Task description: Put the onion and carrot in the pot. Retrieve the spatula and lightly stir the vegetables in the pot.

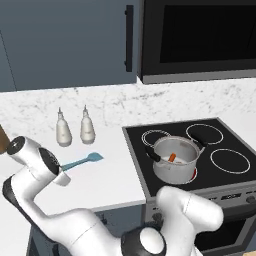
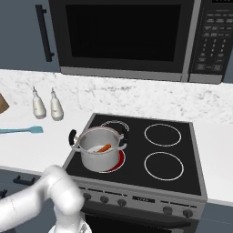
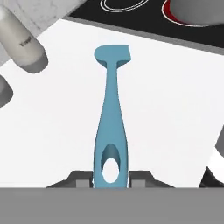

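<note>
The light blue spatula [image 3: 111, 109] is held up above the white counter [image 3: 175, 100], its head pointing toward the stove. My gripper [image 3: 110, 177] is shut on the handle end, with a dark finger on each side. In the left base view the spatula [image 1: 84, 160] sticks out from behind my hand to the left of the stove. The steel pot [image 1: 175, 165] stands on the front left burner with the orange-red carrot [image 1: 172, 157] inside. From the right, the pot [image 2: 99, 154] and carrot [image 2: 105, 148] show again, and the spatula [image 2: 22, 130] is far left. The onion is hidden.
Two white shakers [image 1: 63, 131] [image 1: 87, 128] stand at the back of the counter, just beyond the spatula. The black stove [image 1: 225, 135] has three free burners. A microwave [image 2: 123, 36] hangs above it. A brown object [image 1: 2, 137] sits at the left edge.
</note>
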You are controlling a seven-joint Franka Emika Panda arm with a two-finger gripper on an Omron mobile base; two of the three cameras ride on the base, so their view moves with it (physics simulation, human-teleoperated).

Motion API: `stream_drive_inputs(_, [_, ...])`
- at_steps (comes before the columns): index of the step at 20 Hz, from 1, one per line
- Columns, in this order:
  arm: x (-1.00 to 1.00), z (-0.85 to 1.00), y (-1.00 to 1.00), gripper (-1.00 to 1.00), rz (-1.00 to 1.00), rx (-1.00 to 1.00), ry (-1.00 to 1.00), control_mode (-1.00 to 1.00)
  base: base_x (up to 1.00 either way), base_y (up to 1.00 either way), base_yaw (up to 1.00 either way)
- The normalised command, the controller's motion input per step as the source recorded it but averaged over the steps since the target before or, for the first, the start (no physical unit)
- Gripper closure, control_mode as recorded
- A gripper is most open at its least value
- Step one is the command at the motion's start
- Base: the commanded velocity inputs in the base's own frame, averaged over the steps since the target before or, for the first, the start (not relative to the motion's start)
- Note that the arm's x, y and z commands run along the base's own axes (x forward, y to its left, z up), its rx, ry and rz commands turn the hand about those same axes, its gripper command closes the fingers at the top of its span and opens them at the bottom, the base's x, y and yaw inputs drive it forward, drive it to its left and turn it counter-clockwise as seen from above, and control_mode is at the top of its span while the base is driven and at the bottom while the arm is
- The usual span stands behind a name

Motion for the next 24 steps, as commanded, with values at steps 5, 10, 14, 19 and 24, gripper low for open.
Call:
stream_drive_inputs(5, [-0.89, 1.00, -0.94, 1.00, 0.00, 0.58, -0.01, -1.00, 0.00, 0.00, 0.00])
stream_drive_inputs(10, [-0.80, 1.00, -1.00, 1.00, 0.00, 0.50, -0.09, -1.00, 0.00, 0.00, 0.00])
stream_drive_inputs(14, [-0.83, 1.00, -1.00, 1.00, 0.00, 0.50, -0.09, -1.00, 0.00, 0.00, 0.00])
stream_drive_inputs(19, [-0.65, 1.00, -1.00, 1.00, -0.06, 0.55, -0.03, -1.00, 0.00, 0.00, 0.00])
stream_drive_inputs(24, [-0.05, 1.00, -1.00, 1.00, -0.24, 0.56, 0.10, -1.00, 0.00, 0.00, 0.00])
